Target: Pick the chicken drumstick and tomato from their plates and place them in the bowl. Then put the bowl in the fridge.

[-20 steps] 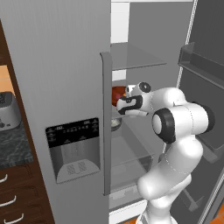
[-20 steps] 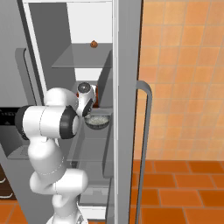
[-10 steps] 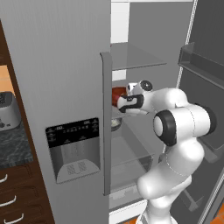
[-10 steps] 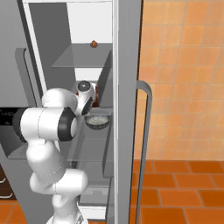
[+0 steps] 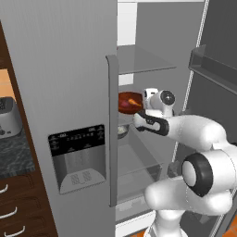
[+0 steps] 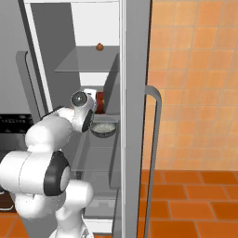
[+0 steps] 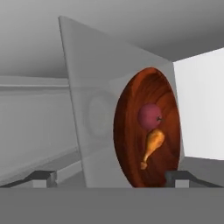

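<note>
Gripper (image 7: 109, 177) wide open, nothing between the tips, both dark fingertips (image 7: 43, 176) spread far apart at the bottom of the hand view. Clearly let go of the bowl (image 7: 146, 127), which sits just ahead of the tips on a glass shelf (image 7: 94, 131) inside the fridge (image 5: 60, 92). No contact with the rim as far as can be told, just a small gap.

Hand view rolled sideways, so bowl looks stood on edge, dark glossy inside facing the camera. Tomato (image 7: 149, 116) and chicken drumstick (image 7: 151, 146) both inside the bowl, touching each other, drumstick's pale thin end pointing away from the tomato.

From the left base view: gripper (image 5: 139, 111) reaching into the fridge past the edge of the door, bowl (image 5: 128, 102) right in front of it, partly hidden behind the door's long handle (image 5: 112, 129). Sits on the middle shelf, below another glass shelf (image 5: 143, 60) higher up. Something pale and round (image 5: 121, 131) just under the bowl's shelf, too hidden to name.

From the right base view: only a sliver of reddish bowl (image 6: 100, 102) visible beside the hand inside the fridge, with a grey dish (image 6: 103, 128) one level down and a small brown round thing (image 6: 99, 46) on the top shelf (image 6: 86, 62).
</note>
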